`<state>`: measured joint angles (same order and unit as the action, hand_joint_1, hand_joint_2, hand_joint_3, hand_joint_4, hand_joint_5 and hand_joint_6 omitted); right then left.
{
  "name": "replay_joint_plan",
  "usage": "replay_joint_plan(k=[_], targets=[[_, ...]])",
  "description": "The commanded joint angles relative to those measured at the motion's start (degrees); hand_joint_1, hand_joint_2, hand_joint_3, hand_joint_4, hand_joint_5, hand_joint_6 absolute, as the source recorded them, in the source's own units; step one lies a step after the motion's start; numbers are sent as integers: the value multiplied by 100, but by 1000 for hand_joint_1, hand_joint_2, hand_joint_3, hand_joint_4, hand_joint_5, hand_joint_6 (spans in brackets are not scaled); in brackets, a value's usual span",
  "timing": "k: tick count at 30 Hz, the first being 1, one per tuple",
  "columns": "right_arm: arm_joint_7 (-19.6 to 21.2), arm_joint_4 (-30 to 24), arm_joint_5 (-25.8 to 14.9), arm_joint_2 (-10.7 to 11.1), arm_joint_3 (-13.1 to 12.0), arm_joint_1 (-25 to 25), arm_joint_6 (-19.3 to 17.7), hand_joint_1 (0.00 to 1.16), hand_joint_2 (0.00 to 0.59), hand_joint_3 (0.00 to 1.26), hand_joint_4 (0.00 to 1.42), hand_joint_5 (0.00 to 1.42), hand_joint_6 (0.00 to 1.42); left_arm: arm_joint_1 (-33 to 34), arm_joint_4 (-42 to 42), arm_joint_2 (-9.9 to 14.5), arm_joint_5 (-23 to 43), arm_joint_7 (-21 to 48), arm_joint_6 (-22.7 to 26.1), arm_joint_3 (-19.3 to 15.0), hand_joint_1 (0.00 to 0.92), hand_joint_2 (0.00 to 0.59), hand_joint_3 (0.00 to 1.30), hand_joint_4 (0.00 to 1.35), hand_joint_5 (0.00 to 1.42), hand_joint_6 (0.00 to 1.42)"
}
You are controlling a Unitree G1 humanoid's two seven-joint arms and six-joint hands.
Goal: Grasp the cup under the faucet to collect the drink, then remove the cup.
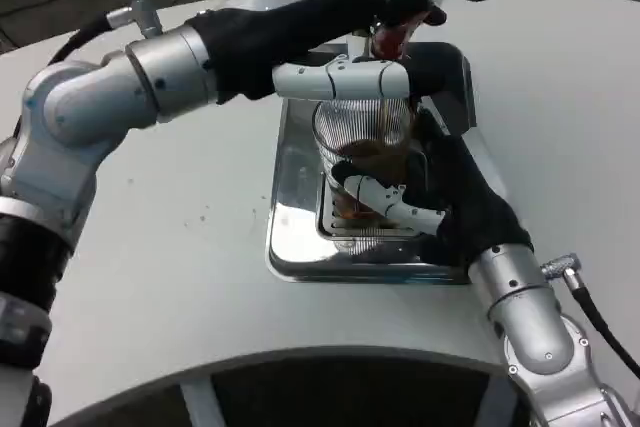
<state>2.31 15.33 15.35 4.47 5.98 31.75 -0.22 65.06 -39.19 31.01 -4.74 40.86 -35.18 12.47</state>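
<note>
Counter: you are looking down on a white rounded counter (pixel 180 277) that fills most of the frame; dark floor shows along the top edge and through a gap at the bottom centre.
Tray: a shiny metal drip tray (pixel 295 237) sits at the centre of the frame, a little right of the middle, with a slotted grate in its floor.
Cup: your task's thing, a clear ribbed cup (pixel 352 137), is held upright above the grate at the centre of the frame, directly below the faucet. It holds brown drink in its lower part.
Faucet: the faucet (pixel 388 42) shows as a dark red piece at upper centre, partly hidden by the left hand. A thin brown stream runs from it down into the cup.
Right hand: your right hand (pixel 425 197) comes up from the lower right corner and grips the cup, its white fingers wrapped across the cup's lower front and its black palm against the right side.
Left hand: your left hand (pixel 400 7) reaches in from the left edge across the upper centre and rests on top of the faucet, fingers bent over it; you cannot tell whether it is pressing or merely touching. One white finger lies level just above the cup's rim.
</note>
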Motion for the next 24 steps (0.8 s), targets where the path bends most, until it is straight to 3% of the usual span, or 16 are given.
replay_joint_plan(k=[1,24], targets=[[36,-18,-77,-114,36,-28,-65,719,235,0,12,75,2,-279,-117,76,-320,303,175,211,0,137,111,39,124,124],[180,82,-174,-302,39,-130,-361,705,230,0,14,91,0,-337,108,150,-279,368,319,176,0,137,120,42,124,124]])
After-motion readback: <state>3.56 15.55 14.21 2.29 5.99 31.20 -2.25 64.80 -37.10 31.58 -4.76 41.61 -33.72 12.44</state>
